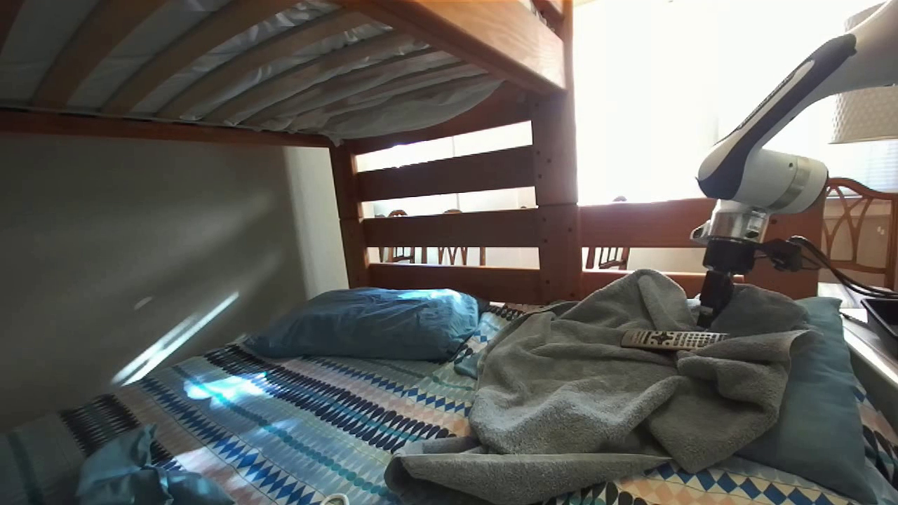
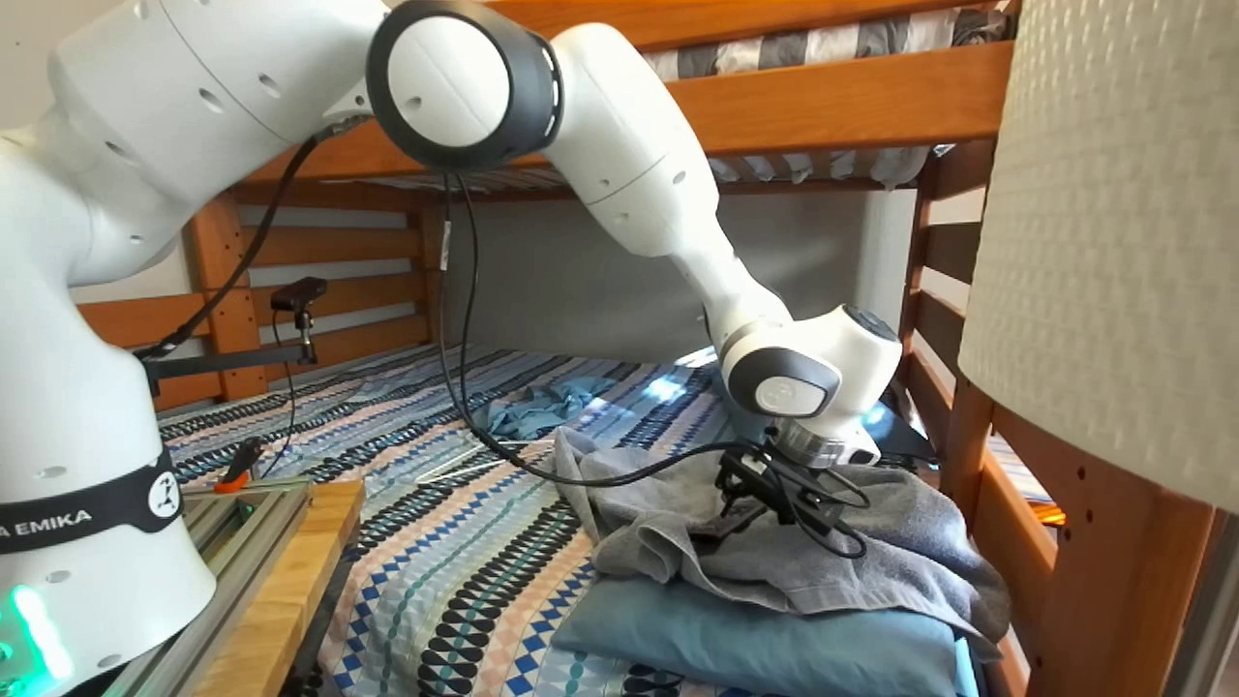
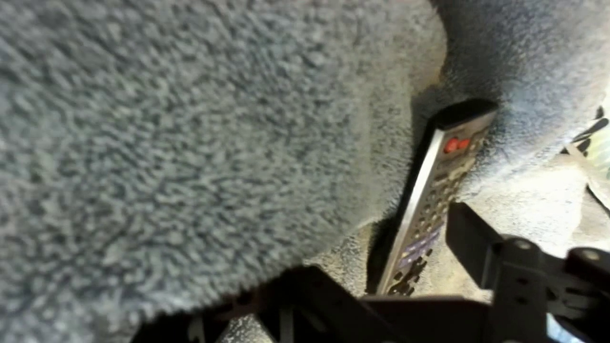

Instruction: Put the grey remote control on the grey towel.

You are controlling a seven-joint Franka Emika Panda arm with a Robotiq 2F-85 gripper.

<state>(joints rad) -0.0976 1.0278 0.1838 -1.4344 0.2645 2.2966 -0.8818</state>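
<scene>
The grey remote control [image 1: 673, 340] lies face up on the rumpled grey towel [image 1: 582, 379] in an exterior view. It also shows in the wrist view [image 3: 431, 200], resting on the cloth beside a thick fold. It does not show in the exterior view where the arm and towel [image 2: 852, 571] block it. My gripper [image 1: 706, 321] points down at the towel, just behind the remote. In the wrist view my gripper [image 3: 386, 243] is open. Its two black fingers stand apart on either side of the remote, and I see neither finger closed on it. The remote's near end is hidden by the gripper body.
A blue pillow [image 1: 817, 421] lies under the towel, and another blue pillow [image 1: 379, 322] stands by the wall. The patterned bedsheet [image 1: 316, 414] covers the bed. Wooden bunk rails [image 1: 449, 172] rise behind, and the upper bunk [image 1: 484, 42] hangs overhead. A lampshade [image 2: 1103, 242] stands close to the arm.
</scene>
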